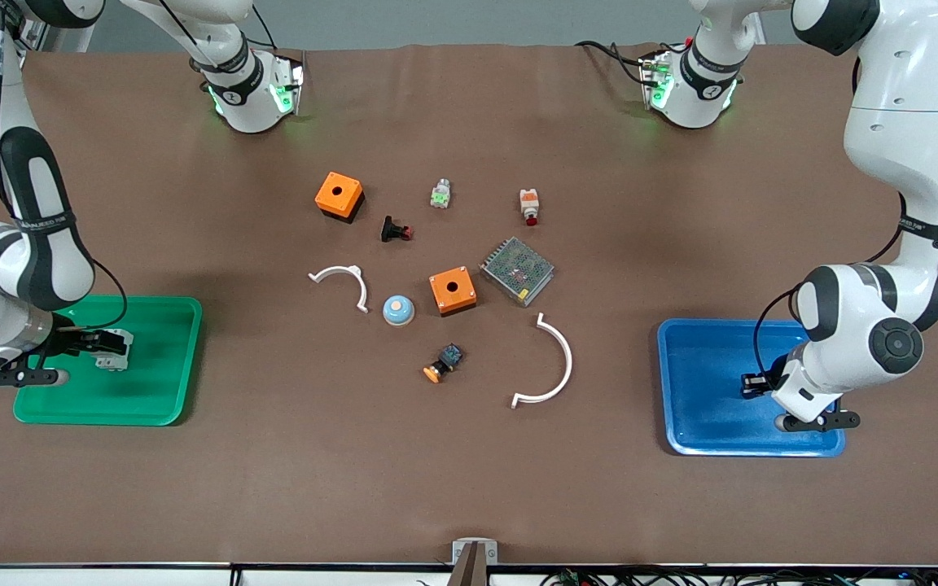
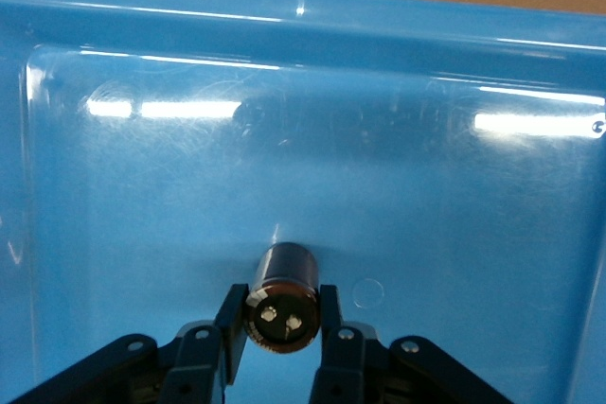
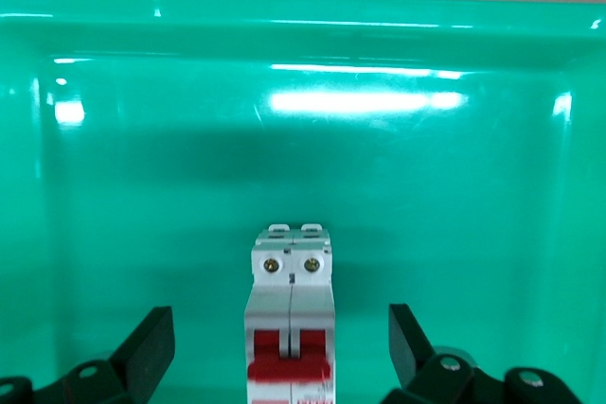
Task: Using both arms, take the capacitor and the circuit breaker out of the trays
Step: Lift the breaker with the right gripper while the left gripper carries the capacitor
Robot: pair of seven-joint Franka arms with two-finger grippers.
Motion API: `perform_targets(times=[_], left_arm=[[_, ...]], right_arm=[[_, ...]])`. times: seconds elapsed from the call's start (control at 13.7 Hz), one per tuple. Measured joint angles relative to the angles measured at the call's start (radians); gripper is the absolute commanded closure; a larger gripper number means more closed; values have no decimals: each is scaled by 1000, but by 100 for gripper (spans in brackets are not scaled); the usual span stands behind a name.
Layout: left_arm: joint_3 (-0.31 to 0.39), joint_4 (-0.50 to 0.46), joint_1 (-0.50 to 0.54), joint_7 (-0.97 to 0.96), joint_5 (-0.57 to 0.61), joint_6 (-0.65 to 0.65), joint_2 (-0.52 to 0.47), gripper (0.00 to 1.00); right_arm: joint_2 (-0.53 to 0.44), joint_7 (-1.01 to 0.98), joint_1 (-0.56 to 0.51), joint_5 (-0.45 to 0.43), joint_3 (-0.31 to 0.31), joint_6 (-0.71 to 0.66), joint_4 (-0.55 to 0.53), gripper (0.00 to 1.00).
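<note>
Breaker (image 3: 290, 324): light-grey block with red lever, lying in the green tray (image 1: 159, 391) at the right arm's end of the table. Right gripper (image 3: 279, 357): low over the tray, fingers spread wide on either side of the breaker, clear of it.

Capacitor (image 2: 281, 308): black stubby cylinder, two pale dots on its end, in the blue tray (image 1: 697, 439). Left gripper (image 2: 281, 333): fingers closed on the capacitor, gripping it.

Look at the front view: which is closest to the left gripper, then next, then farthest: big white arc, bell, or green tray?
From the left gripper, over the blue tray:
1. Big white arc, mid-table.
2. Bell, near the middle.
3. Green tray, at the right arm's end.
</note>
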Motion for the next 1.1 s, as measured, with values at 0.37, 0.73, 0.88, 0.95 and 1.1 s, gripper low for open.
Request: perform_targets(times=[0.37, 0.73, 0.88, 0.95, 1.1], left_arm=[[-3, 13, -9, 0, 0, -41, -31, 99], [-15, 18, -116, -143, 0, -234, -159, 100], [-43, 17, -175, -288, 0, -262, -178, 100], [-54, 16, -210, -372, 0, -263, -178, 100], [-62, 13, -293, -522, 0, -254, -173, 100]], right_arm=[[30, -26, 0, 0, 0, 73, -28, 41], [43, -111, -12, 0, -4, 80, -29, 100], [42, -115, -13, 0, -3, 65, -19, 100], [36, -115, -11, 0, -1, 19, 2, 100], [4, -77, 3, 1, 6, -168, 92, 100]])
